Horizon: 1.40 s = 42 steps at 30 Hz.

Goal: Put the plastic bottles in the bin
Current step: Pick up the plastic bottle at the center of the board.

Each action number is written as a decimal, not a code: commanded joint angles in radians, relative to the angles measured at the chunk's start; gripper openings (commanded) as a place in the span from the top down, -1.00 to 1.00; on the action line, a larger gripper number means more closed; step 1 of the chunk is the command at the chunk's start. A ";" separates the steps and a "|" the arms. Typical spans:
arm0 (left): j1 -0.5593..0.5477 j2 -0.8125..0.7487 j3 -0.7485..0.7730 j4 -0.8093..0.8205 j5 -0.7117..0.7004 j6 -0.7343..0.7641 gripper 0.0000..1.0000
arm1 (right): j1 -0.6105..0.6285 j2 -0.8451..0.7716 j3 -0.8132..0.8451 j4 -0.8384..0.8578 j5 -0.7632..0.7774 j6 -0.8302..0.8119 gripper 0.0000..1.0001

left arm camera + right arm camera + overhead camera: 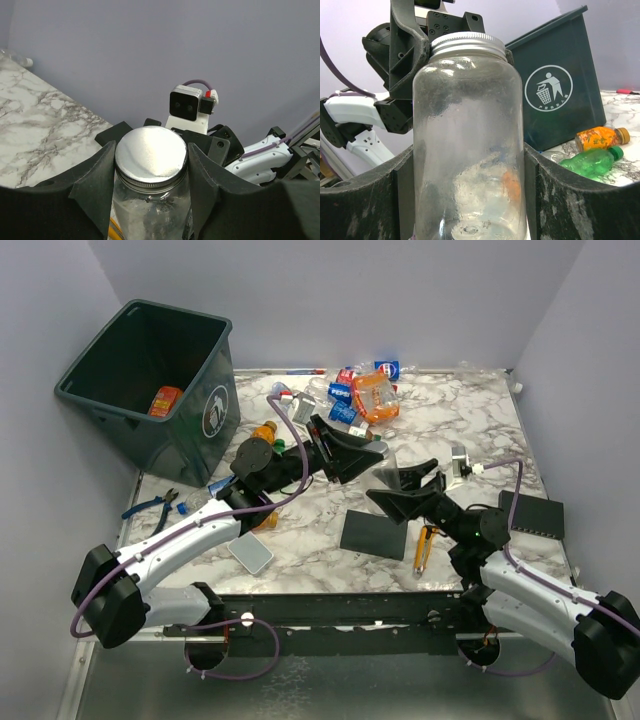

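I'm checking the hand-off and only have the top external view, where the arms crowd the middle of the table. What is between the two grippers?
Observer: The right wrist view shows a clear wide-mouthed bottle with a silver screw lid, upright between the right gripper's fingers, which touch its body on both sides.
Operator: And the left gripper?
Observer: In the left wrist view, the left gripper has a finger against each side of the silver lid.
Operator: Anything left near the bin?
Observer: A green plastic bottle and an orange one lie at the foot of the dark grey-green bin.
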 commanded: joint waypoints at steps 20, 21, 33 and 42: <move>-0.027 0.085 0.043 -0.014 0.118 -0.064 0.96 | 0.050 0.027 0.053 -0.064 -0.007 -0.132 0.27; -0.028 0.081 0.043 -0.017 0.116 -0.056 1.00 | 0.050 0.022 0.064 -0.095 -0.015 -0.134 0.05; -0.017 0.027 0.164 -0.281 0.192 0.158 1.00 | 0.050 -0.076 0.396 -0.970 -0.161 -0.384 -0.99; -0.017 -0.022 0.146 -0.242 0.114 0.148 1.00 | 0.050 -0.081 0.358 -0.963 -0.160 -0.347 -0.88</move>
